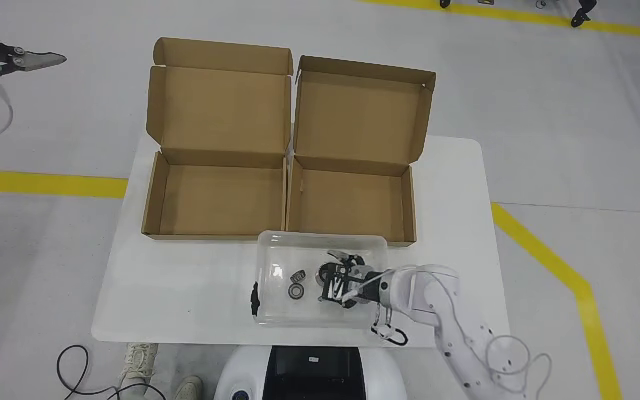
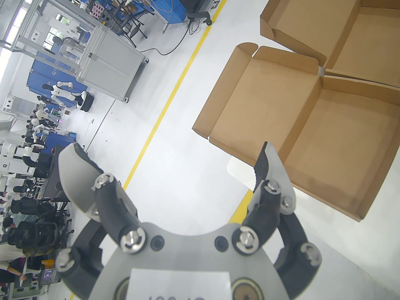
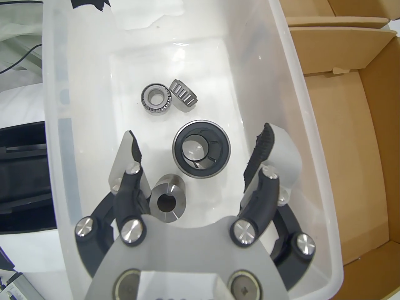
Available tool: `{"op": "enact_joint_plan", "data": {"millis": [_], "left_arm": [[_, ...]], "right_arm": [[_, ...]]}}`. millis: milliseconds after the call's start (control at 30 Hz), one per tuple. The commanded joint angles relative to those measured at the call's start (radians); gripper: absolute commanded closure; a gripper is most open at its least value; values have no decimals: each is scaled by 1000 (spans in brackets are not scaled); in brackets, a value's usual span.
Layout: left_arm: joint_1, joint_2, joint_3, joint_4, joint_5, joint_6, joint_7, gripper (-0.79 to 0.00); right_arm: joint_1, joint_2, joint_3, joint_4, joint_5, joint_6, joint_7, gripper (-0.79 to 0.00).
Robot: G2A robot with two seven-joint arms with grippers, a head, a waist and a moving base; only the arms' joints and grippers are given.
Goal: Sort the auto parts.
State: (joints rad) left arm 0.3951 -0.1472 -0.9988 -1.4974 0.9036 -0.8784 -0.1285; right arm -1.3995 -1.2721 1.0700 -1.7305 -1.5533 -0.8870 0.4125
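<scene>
Fingers (image 3: pixel 265 145) spread wide, right gripper (image 3: pixel 199 132) hangs in bin (image 3: pixel 265 63) — centre over black-ringed bearing (image 3: pixel 201 148) mid-bin, clear of steel sleeve (image 3: pixel 167 201), before closing.

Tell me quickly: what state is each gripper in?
Left gripper: open, holding nothing.
Right gripper: open, holding nothing, down in the bin.

A white table (image 1: pixel 180 290) fills the middle of the top view. On the grey floor, a yellow line (image 1: pixel 60 184) runs in from the left edge and a second yellow line (image 1: pixel 545 257) bends down the right side. A black cable (image 1: pixel 60 365) loops at the lower left corner. The left wrist view shows a grey cabinet (image 2: pixel 106 63) and blue benches (image 2: pixel 165 1) in the hall behind.
</scene>
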Motion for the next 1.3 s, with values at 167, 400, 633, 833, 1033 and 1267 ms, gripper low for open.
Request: {"op": "enact_joint_plan", "data": {"millis": [167,400,633,833,1033,1267], "left_arm": [[0,0,0,0,0,0,0,-785],[0,0,0,0,0,0,0,-785],[0,0,0,0,0,0,0,-785],[0,0,0,0,0,0,0,-785],[0,0,0,0,0,0,0,-785],[0,0,0,0,0,0,0,-785]], "right_arm": [[33,1,-28,51,20,11,9,-634],[68,0,-60,94,38,17,23,-613],[92,1,-80,116,55,20,25,-345],[98,6,-86,118,64,23,27,0],[86,15,-78,67,73,25,15,0],[61,28,-50,-9,69,38,-92,0]]}}
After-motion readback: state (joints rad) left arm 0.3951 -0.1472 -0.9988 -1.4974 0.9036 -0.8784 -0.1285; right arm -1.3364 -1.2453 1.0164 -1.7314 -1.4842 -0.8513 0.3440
